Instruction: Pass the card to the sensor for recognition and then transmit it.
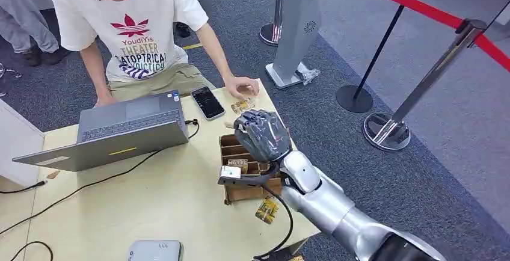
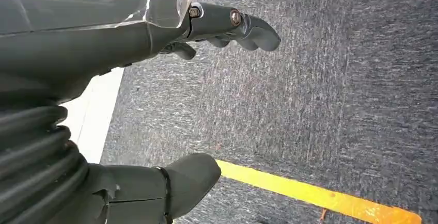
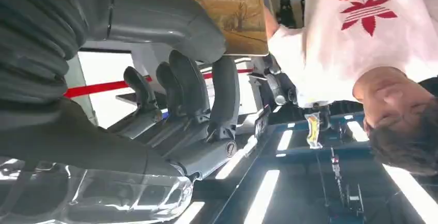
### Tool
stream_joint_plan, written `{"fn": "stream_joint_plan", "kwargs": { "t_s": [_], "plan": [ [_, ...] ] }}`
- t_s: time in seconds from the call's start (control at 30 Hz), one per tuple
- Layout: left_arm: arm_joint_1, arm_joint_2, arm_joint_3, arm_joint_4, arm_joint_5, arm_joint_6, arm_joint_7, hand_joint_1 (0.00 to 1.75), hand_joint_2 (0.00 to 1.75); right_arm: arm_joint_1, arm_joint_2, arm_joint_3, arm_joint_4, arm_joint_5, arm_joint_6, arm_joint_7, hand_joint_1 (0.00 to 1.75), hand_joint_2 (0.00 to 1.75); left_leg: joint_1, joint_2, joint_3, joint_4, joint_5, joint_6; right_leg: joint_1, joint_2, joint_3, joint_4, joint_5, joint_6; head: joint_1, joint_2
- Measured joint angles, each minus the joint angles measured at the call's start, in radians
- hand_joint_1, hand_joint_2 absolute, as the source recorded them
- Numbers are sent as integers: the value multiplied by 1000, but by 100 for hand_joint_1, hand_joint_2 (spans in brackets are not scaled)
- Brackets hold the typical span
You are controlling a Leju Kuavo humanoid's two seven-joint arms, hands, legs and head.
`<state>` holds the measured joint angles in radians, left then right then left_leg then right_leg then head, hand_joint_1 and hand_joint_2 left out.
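My right hand [image 1: 261, 135] is raised over the far right part of the table, above a wooden card box [image 1: 231, 153]. Its thumb and fingers [image 3: 224, 90] pinch a brown picture card [image 3: 235, 17]. In the head view the card [image 1: 243, 106] pokes out just beyond my fingers. A seated person's hand [image 1: 240, 86] rests on the card's far end. A flat grey card sensor [image 1: 154, 251] lies at the table's near edge. My left hand [image 2: 103, 53] hangs over dark carpet with its fingers apart and nothing in it.
An open laptop [image 1: 120, 132] and a phone [image 1: 208, 102] lie in front of the person. Another card [image 1: 267, 210] lies near the box. Cables cross the table [image 1: 168, 201]. A grey kiosk [image 1: 298, 26] and rope stanchions [image 1: 388, 132] stand on the right.
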<state>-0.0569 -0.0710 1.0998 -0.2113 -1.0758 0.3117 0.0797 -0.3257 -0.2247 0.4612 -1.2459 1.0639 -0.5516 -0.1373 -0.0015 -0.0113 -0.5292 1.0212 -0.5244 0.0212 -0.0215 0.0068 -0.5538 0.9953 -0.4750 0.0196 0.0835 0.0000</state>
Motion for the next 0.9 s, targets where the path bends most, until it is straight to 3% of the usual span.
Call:
{"fn": "stream_joint_plan", "kwargs": {
  "t_s": [0.23, 0.5, 0.77, 0.9],
  "plan": [
    [-2, 0, 0, 0, -22, -7, -1, 0, 175, -62, 0, -4, -31, -80, 44, -13, 161, 175, 0, 0, 0, 0, 0, 0, 0, 0, 0, 0, 0, 0, 0, 0],
    [-6, 0, 0, 0, -35, -7, -1, 0, 175, -103, 3, -8, -43, -99, 49, -35, 159, 175, 0, 0, 0, 0, 0, 0, 0, 0, 0, 0, 0, 0, 0, 0],
    [-12, 0, 0, 0, -37, -6, -1, 0, 175, -174, 51, 15, -5, -100, 63, -51, 157, 175, 0, 0, 0, 0, 0, 0, 0, 0, 0, 0, 0, 0, 0, 0],
    [-13, 0, 0, 0, -37, -4, -1, 0, 175, -210, 78, 33, 25, -120, 62, -63, 168, 175, 0, 0, 0, 0, 0, 0, 0, 0, 0, 1, 0, 0, 0, 0]
  ]
}}
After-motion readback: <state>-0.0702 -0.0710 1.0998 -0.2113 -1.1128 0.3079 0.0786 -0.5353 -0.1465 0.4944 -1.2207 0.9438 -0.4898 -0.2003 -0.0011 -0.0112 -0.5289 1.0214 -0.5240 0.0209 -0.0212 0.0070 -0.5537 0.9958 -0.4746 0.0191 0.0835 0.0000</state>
